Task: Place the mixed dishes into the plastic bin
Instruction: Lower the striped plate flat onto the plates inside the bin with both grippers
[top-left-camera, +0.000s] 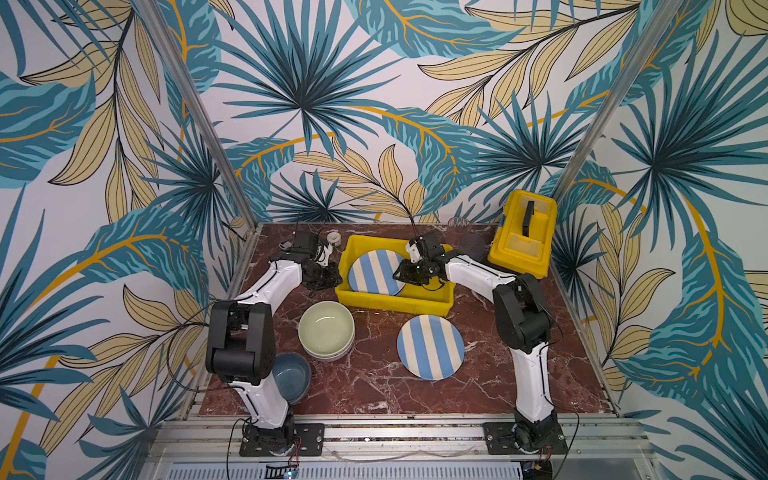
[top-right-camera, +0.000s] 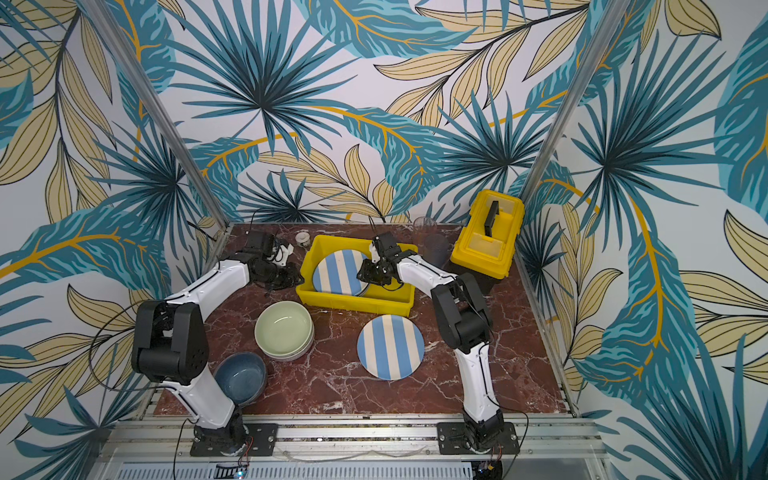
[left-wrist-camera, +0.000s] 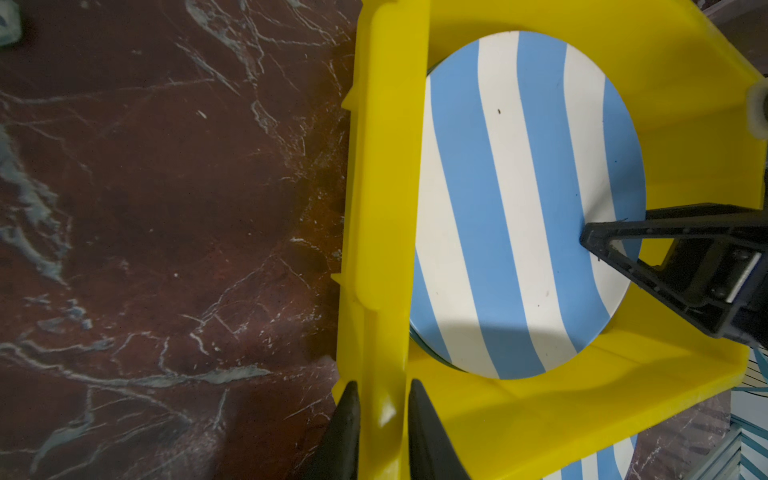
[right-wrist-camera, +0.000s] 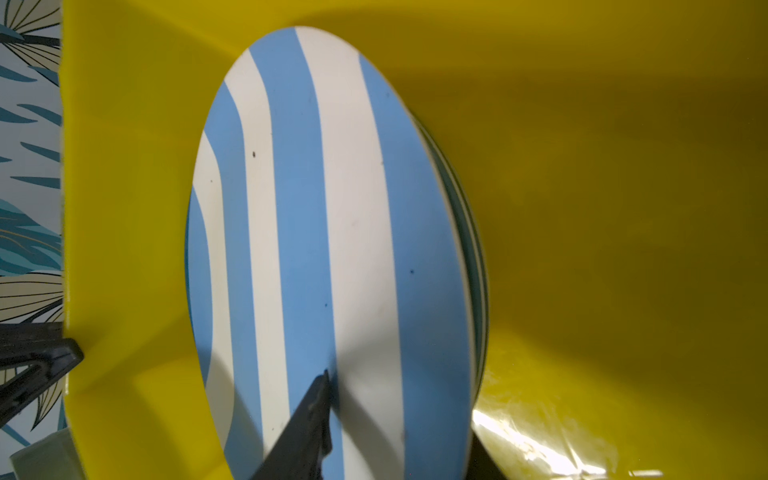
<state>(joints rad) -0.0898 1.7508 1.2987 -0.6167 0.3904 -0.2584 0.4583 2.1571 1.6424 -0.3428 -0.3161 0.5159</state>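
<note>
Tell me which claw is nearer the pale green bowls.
Left. The left claw clamps the bin at its left wall, just beyond the bowls; the right claw sits farther off, over the striped plate inside it.

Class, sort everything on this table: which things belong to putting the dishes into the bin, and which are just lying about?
Belongs to the job: yellow bin, striped plate in it, striped plate outside it, stacked pale bowls, blue bowl, two tumblers.
Just lying about: yellow toolbox, white tape roll.

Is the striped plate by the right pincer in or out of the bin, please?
In: the striped plate lies inside the yellow bin, walls all around.
</note>
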